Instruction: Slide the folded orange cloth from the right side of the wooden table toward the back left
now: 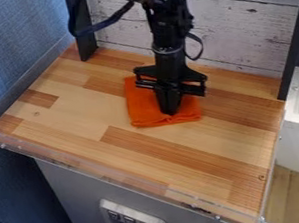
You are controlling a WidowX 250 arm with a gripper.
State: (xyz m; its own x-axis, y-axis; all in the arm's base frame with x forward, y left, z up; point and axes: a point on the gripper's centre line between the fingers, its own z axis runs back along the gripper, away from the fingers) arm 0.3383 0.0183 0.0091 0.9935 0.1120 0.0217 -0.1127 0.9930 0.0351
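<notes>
1. Leftmost, the blue wall (11,52) stands beside the wooden tabletop (71,109). The orange cloth (140,107) lies flat near the middle of this tabletop, toward the back, and its left side is well visible.

2. The cloth seems to be folded in a rough square. It looks light and soft, with no stiffness of its own, so it would probably bend and hang down when it is raised. It does not look fragile, and a firm hold should not hurt it.

3. At the left edge, the material is thin and low, so a hold there might take only one layer and open the fold.

4. More to the right, the gripper (170,110) points down over the middle of the cloth, its tip at the cloth or just above it. The gripper is nearly closed; whether it is pinching some fabric, one cannot tell.

5. The middle appears the better place to take hold, with a small ridge of fabric gathered through all the layers. Flat cloth may slip away from a shallow pinch.

6. Rightmost, the lower right corner of the cloth is free, but a hold there would probably leave the rest dragging on the wood.
</notes>
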